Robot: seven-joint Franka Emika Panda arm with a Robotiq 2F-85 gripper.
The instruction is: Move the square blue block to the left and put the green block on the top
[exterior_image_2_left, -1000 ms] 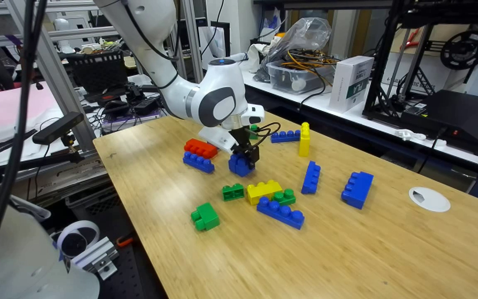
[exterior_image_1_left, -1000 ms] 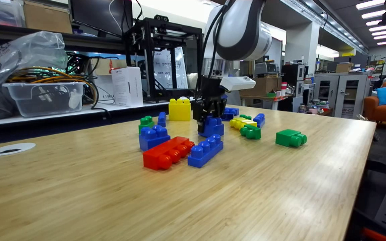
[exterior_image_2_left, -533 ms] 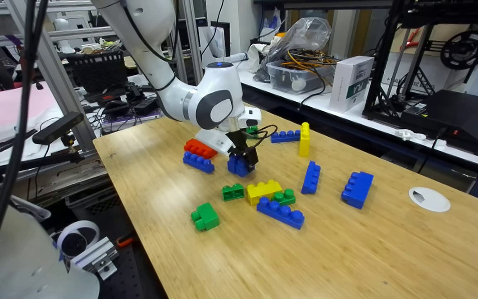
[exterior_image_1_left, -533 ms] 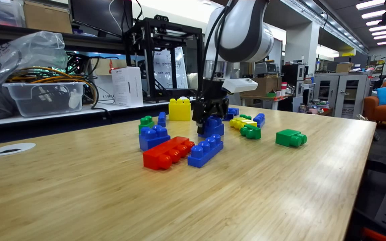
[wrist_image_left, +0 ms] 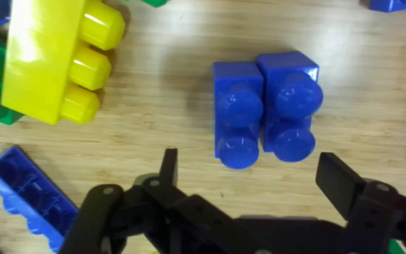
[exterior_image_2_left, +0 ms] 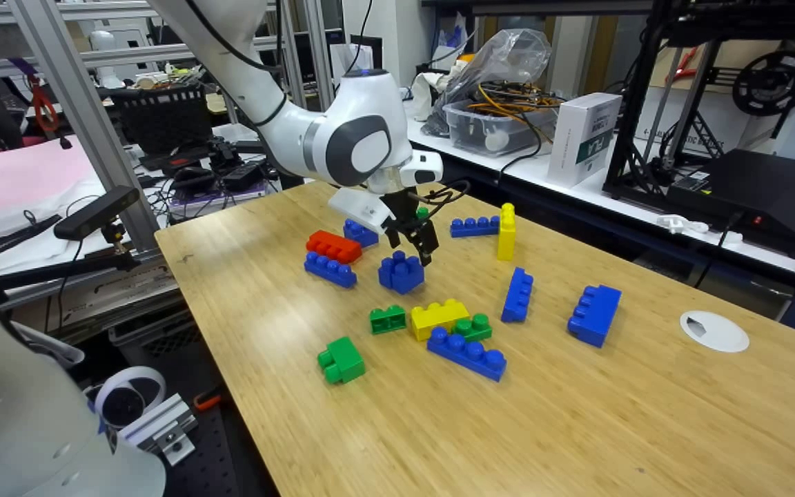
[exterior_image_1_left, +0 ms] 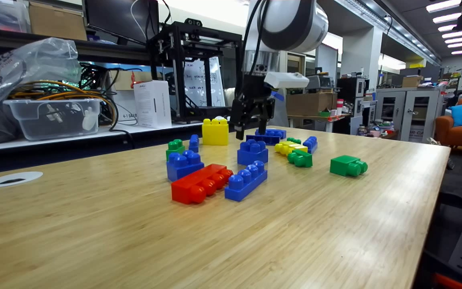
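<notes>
The square blue block (exterior_image_1_left: pixel 252 154) stands studs-up on the table, also in the exterior view (exterior_image_2_left: pixel 401 275). In the wrist view it shows as two narrow two-stud halves (wrist_image_left: pixel 238 81) side by side with a seam between. My gripper (exterior_image_1_left: pixel 251 133) is above it, open and empty, also in the exterior view (exterior_image_2_left: pixel 410 250). In the wrist view the fingertips (wrist_image_left: pixel 248 155) are wide apart and nothing is between the pads. A small dark-green block (exterior_image_1_left: pixel 300 158) lies on its side near the yellow brick, also in the exterior view (exterior_image_2_left: pixel 387 319); only its edge (wrist_image_left: pixel 153 1) shows in the wrist view.
A red brick (exterior_image_2_left: pixel 333 246) and a long blue brick (exterior_image_2_left: pixel 330 270) lie nearby, with another chunky blue block (exterior_image_1_left: pixel 183 166) behind the red. A yellow brick (exterior_image_2_left: pixel 439 317) touches another green piece (exterior_image_2_left: pixel 473 328). A larger green brick (exterior_image_2_left: pixel 342 360) and an upright yellow one (exterior_image_2_left: pixel 506 232) stand apart.
My gripper was down at the square blue block and has risen off it; the fingers are now apart above it. The block has stayed in place on the table.
</notes>
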